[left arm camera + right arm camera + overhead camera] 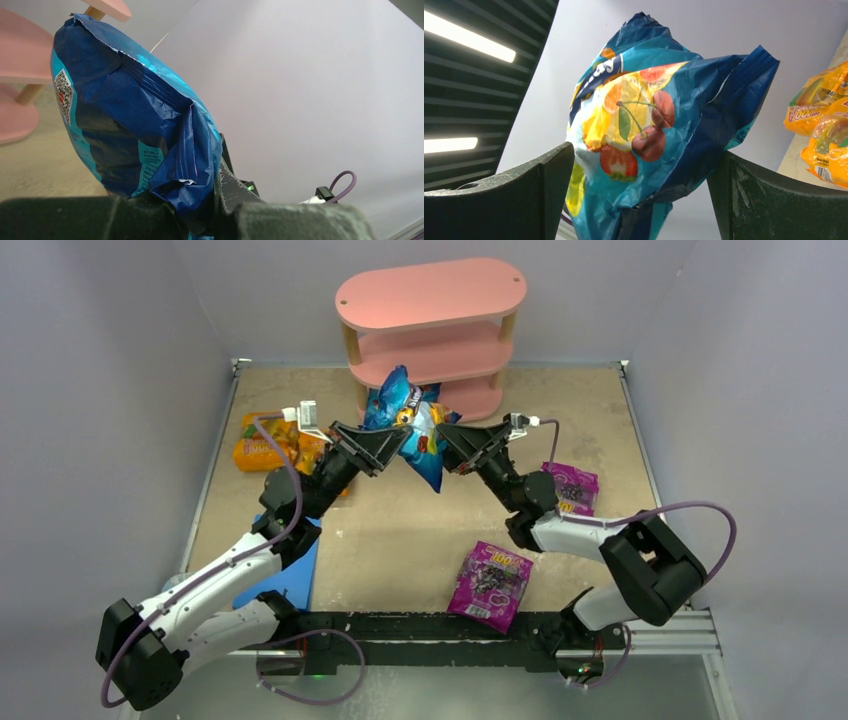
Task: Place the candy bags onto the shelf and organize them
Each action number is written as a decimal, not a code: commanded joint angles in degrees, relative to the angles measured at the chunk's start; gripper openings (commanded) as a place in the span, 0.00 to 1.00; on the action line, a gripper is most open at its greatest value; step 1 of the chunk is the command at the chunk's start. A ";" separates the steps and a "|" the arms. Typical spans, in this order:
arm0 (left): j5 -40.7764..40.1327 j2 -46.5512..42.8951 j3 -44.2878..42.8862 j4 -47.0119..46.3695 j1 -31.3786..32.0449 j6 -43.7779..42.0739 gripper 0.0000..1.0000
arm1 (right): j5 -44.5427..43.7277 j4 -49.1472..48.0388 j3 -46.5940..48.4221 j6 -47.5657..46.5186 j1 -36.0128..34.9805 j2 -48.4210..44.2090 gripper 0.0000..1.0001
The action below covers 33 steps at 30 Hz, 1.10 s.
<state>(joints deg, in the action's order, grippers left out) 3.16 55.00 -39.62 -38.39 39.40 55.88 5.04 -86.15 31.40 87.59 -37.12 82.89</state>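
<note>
The blue candy bag (405, 418) is deep blue on its back, with turquoise panels, white print and a black-and-white square code. Its front shows red cherries with green leaves, orange slices, a red strawberry and yellow patches on turquoise. The shelf (430, 300) is pink with pale wooden posts. The orange candy bags (265, 448) carry yellow and green fruit pictures and red lettering. The nearer purple bag (490, 585) and the farther purple bag (570, 487) are magenta with white and yellow lettering and dark shapes. The mat (290, 582) is plain blue, the table (400, 530) sandy tan, the cables (722, 530) purple, and the arms (570, 532) white and black.
</note>
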 commanded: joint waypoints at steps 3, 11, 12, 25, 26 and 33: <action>-0.77 -5.86 1.49 0.85 0.27 -4.06 0.00 | -1.78 -8.20 4.42 -1.36 0.56 -1.95 0.91; -6.71 -6.73 2.53 7.53 0.25 -5.08 0.00 | 0.64 -7.71 5.47 -4.00 0.81 -2.32 0.28; -7.33 -6.28 2.34 8.30 0.26 -5.35 0.00 | 0.89 -7.99 5.40 -4.01 0.97 -2.23 0.20; -36.98 -3.82 -3.72 46.57 0.25 -7.25 0.80 | -0.77 4.17 -2.04 -9.35 11.70 -7.81 0.00; -37.91 -3.58 -3.99 48.30 0.24 -7.12 0.82 | -1.49 6.45 -2.45 -10.84 12.41 -8.80 0.00; -40.20 0.50 -4.48 51.30 -0.16 -6.07 0.91 | -3.77 15.60 -2.52 -14.87 18.34 -9.51 0.00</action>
<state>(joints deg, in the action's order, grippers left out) -33.52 53.19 -41.19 9.93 39.77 49.93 3.25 -64.29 26.41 73.95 -21.56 75.22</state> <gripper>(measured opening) 0.894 0.011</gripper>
